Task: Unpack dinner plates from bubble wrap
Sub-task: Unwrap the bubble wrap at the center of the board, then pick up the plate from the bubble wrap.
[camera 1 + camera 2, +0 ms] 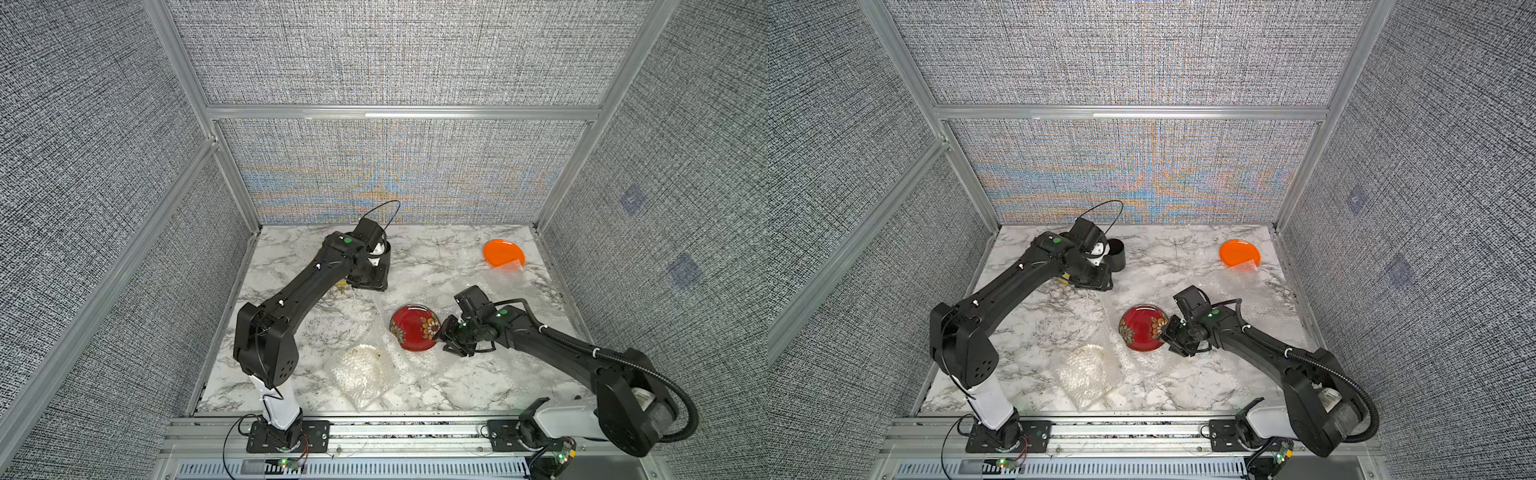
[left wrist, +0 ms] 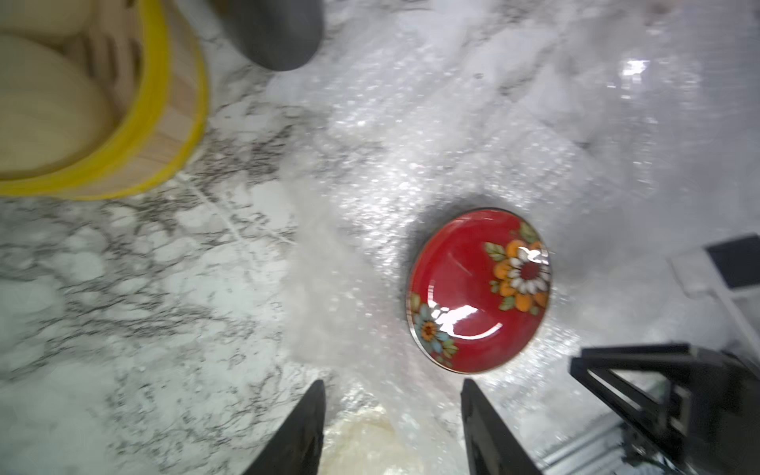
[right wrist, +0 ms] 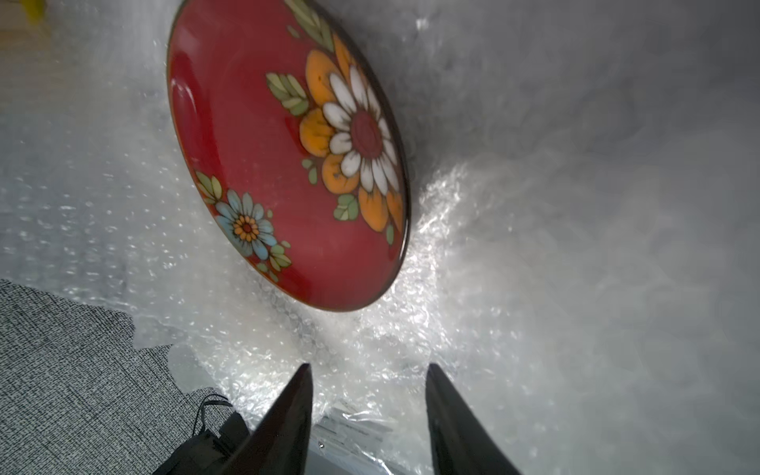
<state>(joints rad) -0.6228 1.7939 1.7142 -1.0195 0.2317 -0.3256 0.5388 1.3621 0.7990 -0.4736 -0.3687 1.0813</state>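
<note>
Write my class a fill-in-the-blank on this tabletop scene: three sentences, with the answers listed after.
The flowered plate lying on the bubble wrap is ____. The plain plate near the far right corner is ____. The steamer basket holding pale buns has a ____ rim.
Answers: red; orange; yellow.

A lab robot cell: grey fabric panels [image 1: 395, 54] in aluminium framing [image 1: 399, 112] around a marble tabletop [image 1: 478, 390].

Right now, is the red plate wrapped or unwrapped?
Unwrapped. The red plate shows bare, glossy and face up in every view, lying on the spread bubble wrap, with none of it over the plate.
</note>
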